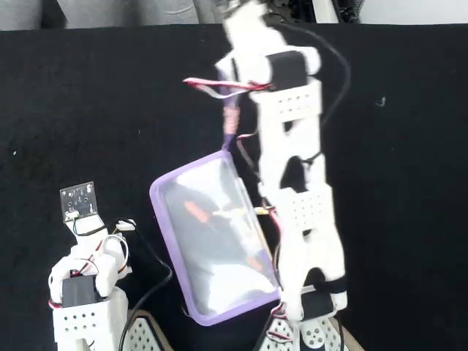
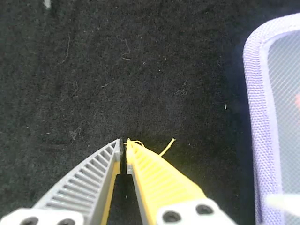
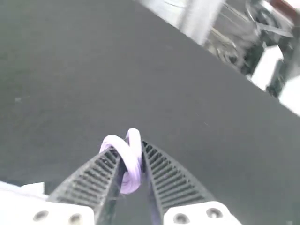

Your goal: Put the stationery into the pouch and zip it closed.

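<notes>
While the right pincer [image 3: 128, 148] grips the lilac pull loop [image 3: 131, 165], the left pincer [image 2: 123, 143] sits clenched beside the pouch [image 2: 256, 93]

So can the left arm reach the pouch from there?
Probably yes. Only bare black table lies between the left gripper and the purple edge of the pouch beside it, with nothing in the way. Its jaws are shut, though.

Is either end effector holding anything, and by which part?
The right end effector pinches the pouch's purple zipper pull loop; the left end effector holds nothing.
</notes>
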Available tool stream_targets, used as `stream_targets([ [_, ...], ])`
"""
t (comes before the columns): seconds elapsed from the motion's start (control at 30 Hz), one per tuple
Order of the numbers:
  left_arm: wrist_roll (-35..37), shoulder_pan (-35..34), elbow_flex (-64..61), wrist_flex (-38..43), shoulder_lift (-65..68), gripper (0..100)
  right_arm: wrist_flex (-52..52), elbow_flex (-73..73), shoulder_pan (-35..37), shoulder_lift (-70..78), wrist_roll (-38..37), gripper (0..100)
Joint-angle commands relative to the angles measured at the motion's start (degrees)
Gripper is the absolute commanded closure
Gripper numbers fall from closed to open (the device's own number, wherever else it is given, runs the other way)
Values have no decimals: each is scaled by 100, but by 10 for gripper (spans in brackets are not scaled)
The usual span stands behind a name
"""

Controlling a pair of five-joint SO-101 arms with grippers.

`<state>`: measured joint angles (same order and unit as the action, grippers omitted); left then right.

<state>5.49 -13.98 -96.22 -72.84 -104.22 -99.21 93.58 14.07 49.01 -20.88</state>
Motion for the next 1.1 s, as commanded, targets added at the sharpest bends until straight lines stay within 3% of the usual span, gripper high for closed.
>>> stream_targets([
  [0.0, 26, -22, -119, -18, -26, 970, -167, 57, -457, -198, 387, 983],
  [0.23, 26, -22, -119, -18, -26, 970, -193, -303, -527, 462, 422, 976],
  [0.5, 26, -13, -119, -18, -26, 970, -167, -1218, -1116, 567, 958, 819],
  [0.73, 26, -13, -119, -18, -26, 970, -193, -277, -1433, 549, 1530, 815],
  [0.93, 26, -13, -119, -18, -26, 970, -202, -681, -914, 585, 1741, 815],
  [1.07, 26, -4, -119, -18, -26, 970, -185, -1130, -457, 585, 2884, 815],
])
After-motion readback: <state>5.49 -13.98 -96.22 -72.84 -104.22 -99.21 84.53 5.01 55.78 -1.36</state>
